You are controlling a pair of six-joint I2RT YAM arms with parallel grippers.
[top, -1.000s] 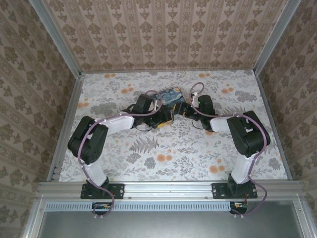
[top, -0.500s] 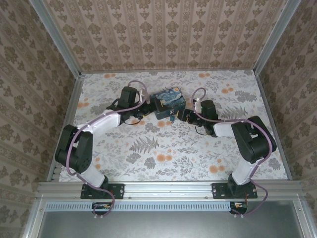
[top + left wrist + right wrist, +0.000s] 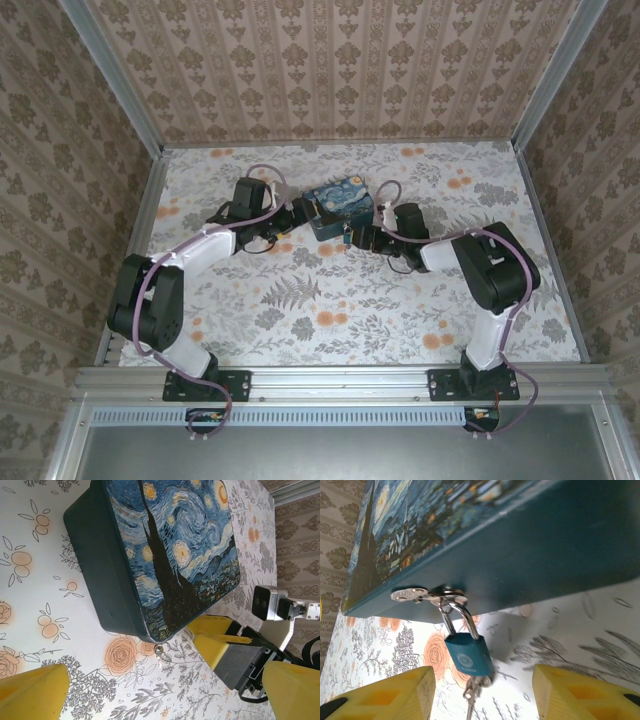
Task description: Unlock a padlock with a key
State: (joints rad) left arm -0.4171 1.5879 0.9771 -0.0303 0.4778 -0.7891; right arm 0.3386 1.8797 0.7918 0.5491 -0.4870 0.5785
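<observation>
Spread wide, nothing between: left fingers, just left of the box, clear of it. Apart, one on either side of the padlock, gap on both sides, no pinch: right fingers.

Blue padlock body, silver shackle through the hasp on the box's front wall, hanging tilted below the box's lower edge. Both shackle legs into the body. Silver key in the padlock's underside, on a small ring, running out of frame between the yellow tips.

Right wrist view: close look at shackle, hasp and key, plus the box's dark teal wall.

Left wrist view: box lid with swirling night-sky print, dark side wall, small silvery bit under the box's near corner, too small to read as a lock. Right fingers just past that corner, yellow tips toward the box.

Top view: box on the floral bench, left fingers at its left side, right fingers at its front right corner. Padlock a mere speck there, detail unreadable.
</observation>
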